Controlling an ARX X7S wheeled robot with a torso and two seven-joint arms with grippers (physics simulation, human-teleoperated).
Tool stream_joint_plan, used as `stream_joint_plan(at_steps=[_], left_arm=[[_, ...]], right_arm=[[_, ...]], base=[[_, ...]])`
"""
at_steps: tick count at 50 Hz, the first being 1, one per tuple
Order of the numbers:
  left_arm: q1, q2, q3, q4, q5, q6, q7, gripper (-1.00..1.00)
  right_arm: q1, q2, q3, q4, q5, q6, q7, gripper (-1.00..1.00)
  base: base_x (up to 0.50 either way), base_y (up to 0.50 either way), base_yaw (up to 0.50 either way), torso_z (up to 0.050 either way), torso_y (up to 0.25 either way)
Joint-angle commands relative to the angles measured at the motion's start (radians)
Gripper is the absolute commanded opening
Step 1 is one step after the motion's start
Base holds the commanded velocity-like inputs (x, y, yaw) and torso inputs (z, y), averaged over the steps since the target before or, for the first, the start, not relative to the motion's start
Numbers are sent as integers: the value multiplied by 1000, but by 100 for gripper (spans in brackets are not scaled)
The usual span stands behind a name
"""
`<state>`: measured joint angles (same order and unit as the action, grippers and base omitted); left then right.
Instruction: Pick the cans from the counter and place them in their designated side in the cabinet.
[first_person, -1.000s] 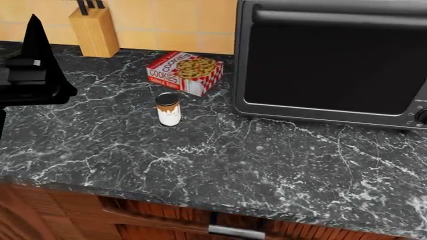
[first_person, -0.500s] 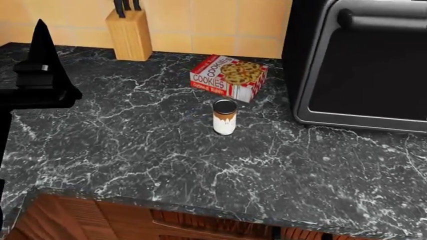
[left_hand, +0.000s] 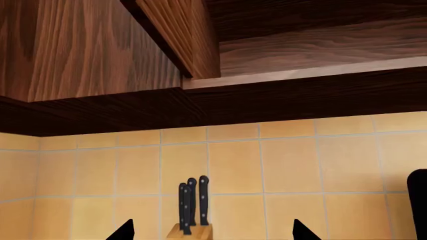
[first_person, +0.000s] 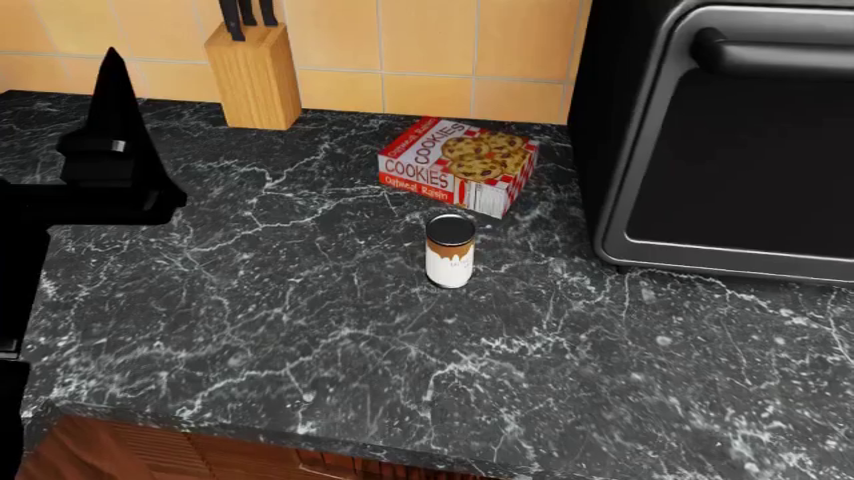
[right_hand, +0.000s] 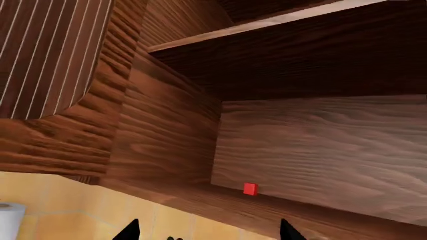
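Cans were the matter in hand, yet the left wrist view showed none: only the cabinet (left_hand: 200, 45) underside, a tiled wall and a knife block (left_hand: 190, 230), with the left gripper (left_hand: 212, 231) showing two dark fingertips set well apart and nothing between them. From the head view, the short white can (first_person: 450, 251) with its brown drip band stood upright on the counter (first_person: 334, 330), just in front of the cookies box (first_person: 458, 164) without touching it, and clear of the black oven (first_person: 727, 140); the tall red can was nowhere visible. The left arm hung raised at that view's left, well apart from the can. It looked rigid, smooth-walled and probably light, so I judged it would slip or topple under a glancing touch; a grip across the middle of its wall, below the lid, seemed safest. In the right wrist view, the right gripper (right_hand: 208, 231) showed its fingertips spread with nothing between them, below the open cabinet shelf, where a small red marker (right_hand: 250, 189) sat.
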<state>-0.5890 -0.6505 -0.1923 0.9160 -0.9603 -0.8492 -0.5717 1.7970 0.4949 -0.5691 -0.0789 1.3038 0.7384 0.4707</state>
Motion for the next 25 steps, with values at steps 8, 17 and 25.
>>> stream_joint_plan(at_steps=[8, 17, 25], left_arm=[[10, -1, 14, -7, 13, 18, 7, 100], [8, -4, 13, -6, 6, 19, 0, 100], [2, -6, 17, -4, -2, 17, -9, 100]], right_arm=[[-87, -19, -5, -23, 41, -19, -30, 100], [-133, -22, 14, -30, 144, -1, -43, 100], [-156, -39, -5, -23, 172, 14, -63, 100]], base=[[303, 44, 0, 0, 0], [29, 4, 0, 0, 1], [0, 0, 0, 0, 0]])
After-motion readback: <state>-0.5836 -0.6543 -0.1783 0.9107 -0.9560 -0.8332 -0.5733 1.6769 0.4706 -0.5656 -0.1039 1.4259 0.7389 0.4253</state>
